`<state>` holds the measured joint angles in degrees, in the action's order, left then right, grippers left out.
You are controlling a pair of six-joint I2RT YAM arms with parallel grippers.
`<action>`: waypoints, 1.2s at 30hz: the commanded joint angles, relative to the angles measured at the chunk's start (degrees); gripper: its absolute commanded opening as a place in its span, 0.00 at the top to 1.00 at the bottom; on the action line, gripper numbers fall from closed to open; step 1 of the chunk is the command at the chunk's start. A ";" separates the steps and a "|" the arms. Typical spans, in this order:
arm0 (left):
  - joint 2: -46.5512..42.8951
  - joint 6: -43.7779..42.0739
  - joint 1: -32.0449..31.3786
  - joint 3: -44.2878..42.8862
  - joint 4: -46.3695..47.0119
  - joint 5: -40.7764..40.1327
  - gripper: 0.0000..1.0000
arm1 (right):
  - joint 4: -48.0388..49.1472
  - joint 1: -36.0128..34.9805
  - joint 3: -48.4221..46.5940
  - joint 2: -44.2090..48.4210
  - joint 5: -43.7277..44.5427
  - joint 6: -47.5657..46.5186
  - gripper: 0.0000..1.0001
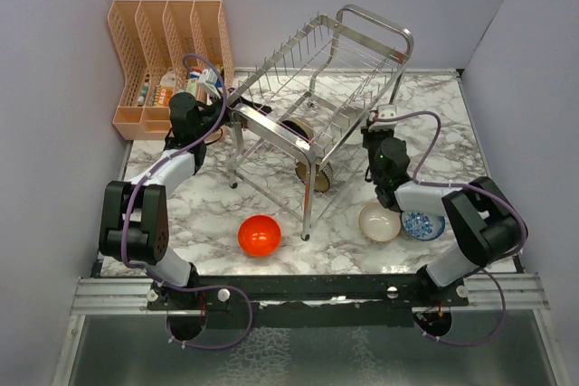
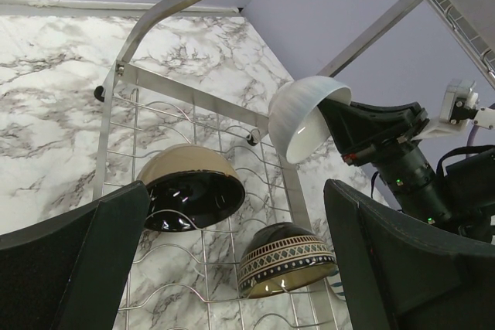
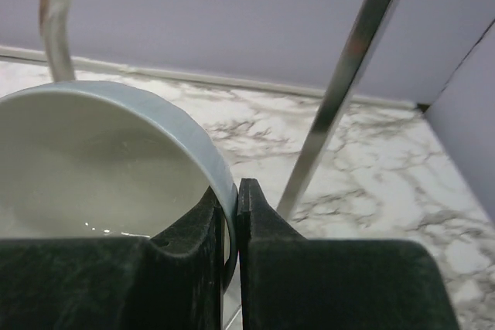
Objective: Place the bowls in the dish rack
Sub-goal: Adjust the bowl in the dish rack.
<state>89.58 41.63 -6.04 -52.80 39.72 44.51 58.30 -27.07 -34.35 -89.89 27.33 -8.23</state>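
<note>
Pinching the white bowl (image 3: 93,152) by its rim, my right gripper (image 3: 234,191) hovers beside the dish rack (image 1: 317,70); my left gripper (image 2: 236,253) gapes empty. Next, probably: slot it between tines.

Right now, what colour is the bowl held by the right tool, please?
Plain white bowl; the left wrist view shows it best.

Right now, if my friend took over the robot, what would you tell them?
Left gripper: open, empty, by the dish rack's left end.
Right gripper: shut on the white bowl's rim, holding it off the table at the rack's right side.
Done: tan bowl and patterned brown bowl sit in the lower tier.
Left: seat the white bowl, then load the red bowl, beige bowl and blue-patterned bowl from the table.
</note>
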 commanded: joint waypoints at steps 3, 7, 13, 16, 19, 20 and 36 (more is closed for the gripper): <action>0.01 -1.36 0.25 -0.55 -0.07 -0.32 0.01 | 24.68 -0.26 -1.15 -5.32 4.85 -21.57 0.99; -0.10 -1.61 0.24 -0.43 -0.36 -0.40 0.01 | 31.73 -0.42 -2.18 -9.88 5.56 -30.24 0.99; -0.28 -1.31 0.24 0.17 0.19 -0.39 0.01 | 37.90 -1.58 -2.96 -14.71 6.24 -38.72 0.99; -0.52 -1.29 0.24 0.35 0.34 -0.39 0.01 | 42.97 -2.90 -4.59 -19.18 7.16 -46.54 0.99; -0.96 -1.46 0.24 0.77 0.34 -0.46 0.01 | 43.69 -3.51 -6.65 -21.81 7.35 -49.88 0.99; -1.11 -1.50 0.24 0.91 0.37 -0.41 0.01 | 43.59 -3.52 -6.74 -21.74 6.93 -49.92 0.99; -0.36 0.85 0.25 2.76 5.84 0.45 0.01 | 43.70 -5.75 -2.17 -25.68 2.82 -58.68 0.99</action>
<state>89.58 41.50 -6.04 -50.63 41.41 44.49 84.36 -31.29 -39.81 -113.12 33.08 -63.35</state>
